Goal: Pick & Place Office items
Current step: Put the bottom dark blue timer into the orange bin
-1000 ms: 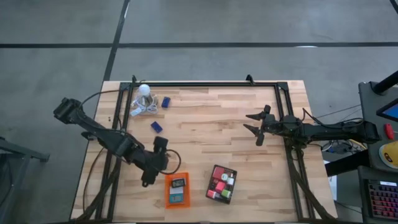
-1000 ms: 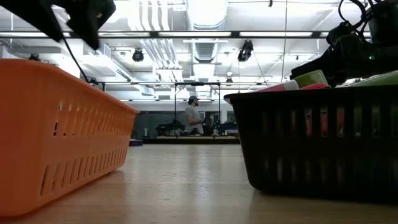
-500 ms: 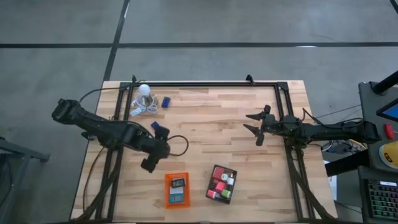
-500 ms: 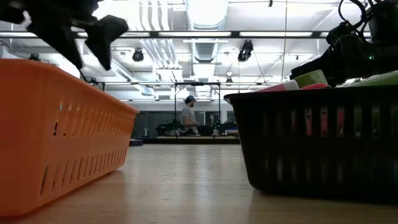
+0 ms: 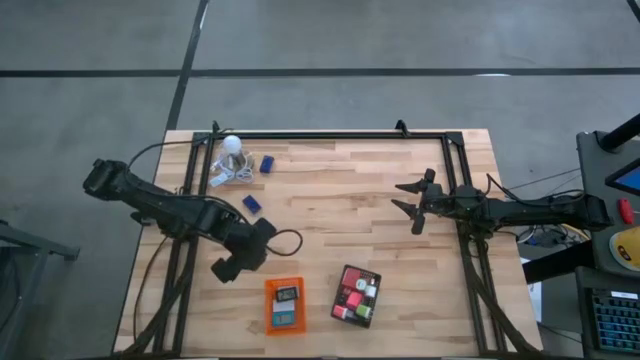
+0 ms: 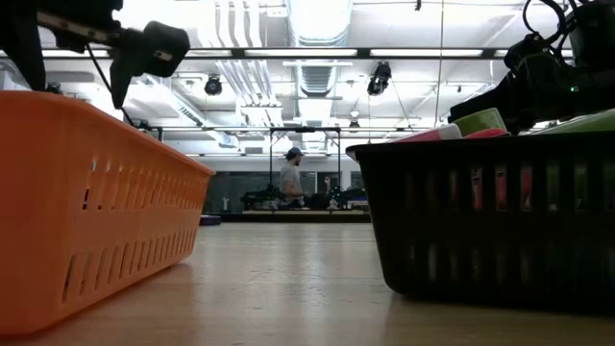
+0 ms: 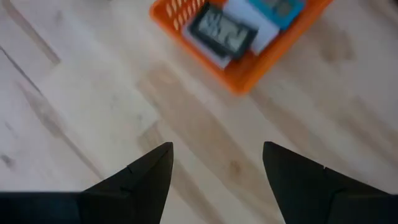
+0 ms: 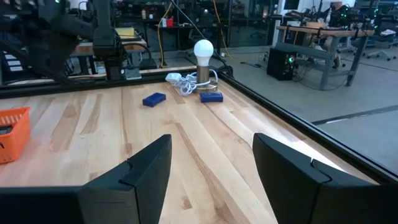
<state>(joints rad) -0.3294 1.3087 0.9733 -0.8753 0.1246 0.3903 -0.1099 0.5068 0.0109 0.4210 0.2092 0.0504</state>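
My left gripper [image 5: 224, 271] [image 7: 216, 152] hangs open and empty over bare wood, just left of the orange tray [image 5: 270, 318]. That tray holds a black-and-white rectangle [image 7: 222, 28] and a teal box [image 7: 278, 6]. The black tray [image 5: 341, 273] holds pink, green and red pieces [image 5: 357, 296]. Two dark blue blocks [image 5: 267, 164] [image 5: 252, 203] lie flat on the table near its far left corner. My right gripper [image 5: 400, 196] [image 8: 211, 143] waits open at the table's right side, pointing left, with both blue blocks [image 8: 154, 99] [image 8: 211, 97] ahead of it.
A white light bulb [image 5: 232, 145] stands among pale cables at the far left corner. A black frame [image 5: 330, 134] runs along the table's edges. Bare wood lies between the two arms. A person [image 6: 290, 178] stands far off in the room behind.
My left gripper has drawn back from the orange tray's left side, moving toward the table's far and left edges and swinging round. Its arm has folded in closer to the left rail. The right arm has kept still.
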